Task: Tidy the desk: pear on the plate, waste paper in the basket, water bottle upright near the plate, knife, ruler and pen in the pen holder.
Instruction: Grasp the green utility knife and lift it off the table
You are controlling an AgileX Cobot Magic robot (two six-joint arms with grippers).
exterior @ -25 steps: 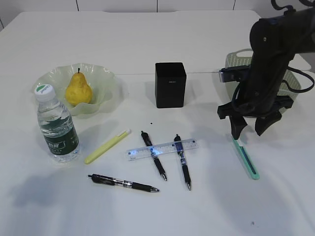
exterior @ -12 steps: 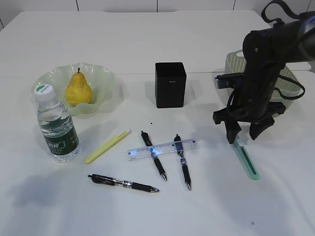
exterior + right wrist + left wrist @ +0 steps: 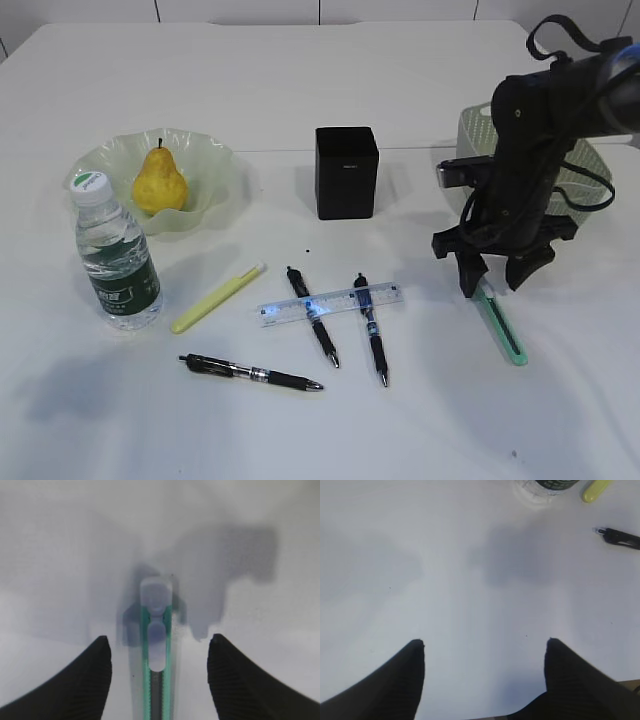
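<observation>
right wrist view: right gripper (image 3: pixel 159 667) spread wide, straddling the green knife (image 3: pixel 156 650) on the desk (image 3: pixel 60 555).

It looked like a robot test room staged as an office: a plain white worktop (image 3: pixel 300 80) carried pens (image 3: pixel 311 314), a ruler (image 3: pixel 330 302) and a black pen holder (image 3: pixel 346 172).

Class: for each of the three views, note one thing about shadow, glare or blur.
Exterior view: a bluish glare spot on the ruler. Left wrist view: soft grey shadows across the desk. Right wrist view: the green knife looks blurred, with a dark shadow beside it.
</observation>
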